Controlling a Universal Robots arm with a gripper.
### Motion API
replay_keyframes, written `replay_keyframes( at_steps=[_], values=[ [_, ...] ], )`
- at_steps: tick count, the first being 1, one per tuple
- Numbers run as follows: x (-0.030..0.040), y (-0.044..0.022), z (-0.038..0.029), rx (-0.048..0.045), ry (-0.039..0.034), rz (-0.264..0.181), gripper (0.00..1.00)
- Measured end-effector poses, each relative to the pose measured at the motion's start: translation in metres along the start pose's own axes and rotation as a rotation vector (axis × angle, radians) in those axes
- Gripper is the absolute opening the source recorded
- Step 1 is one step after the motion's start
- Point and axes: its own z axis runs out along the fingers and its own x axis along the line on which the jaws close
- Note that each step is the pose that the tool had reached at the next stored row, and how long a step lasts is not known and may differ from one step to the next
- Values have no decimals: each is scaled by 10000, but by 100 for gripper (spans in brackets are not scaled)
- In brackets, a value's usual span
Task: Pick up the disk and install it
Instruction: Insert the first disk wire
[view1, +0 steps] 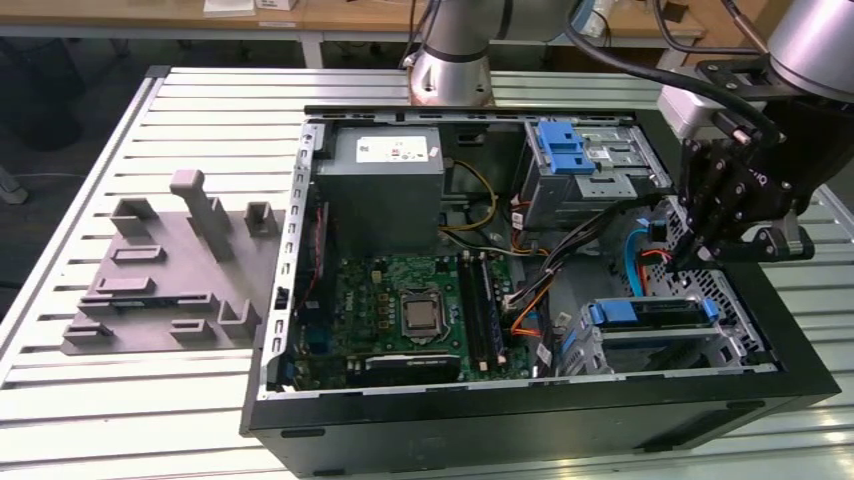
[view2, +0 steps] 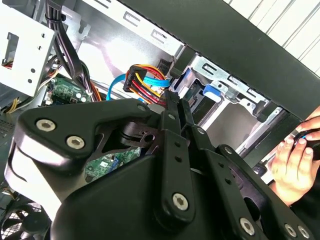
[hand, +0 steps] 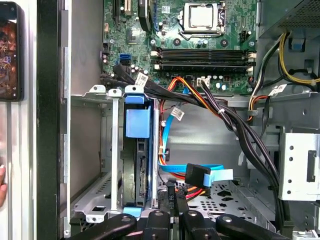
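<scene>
Gripper (view1: 694, 255) poised inside the open computer case (view1: 534, 420), fingers seemingly together on nothing.
Moving rightward, the disk (view1: 650, 312) is seen seated in the drive cage (view1: 727, 345); loose cables (view1: 641, 250) beside it could be snagged.

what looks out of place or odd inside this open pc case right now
Nothing looks damaged or spilled. The disk sits on edge in the drive cage, its blue carrier squared to the cage walls. Loose cables, blue and orange, hang across the gap beside it, just ahead of the gripper.
</scene>
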Motion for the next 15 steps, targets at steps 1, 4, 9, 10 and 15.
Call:
replay_keyframes(
  at_steps=[1,4,9,10,15],
  values=[
    [0,0,0,0,0,0,16],
    [0,0,1,0,0,0,16],
    [7,0,3,0,-3,0,16],
    [17,0,2,0,-1,0,16],
    [97,1,7,0,-2,0,16]
  ],
)
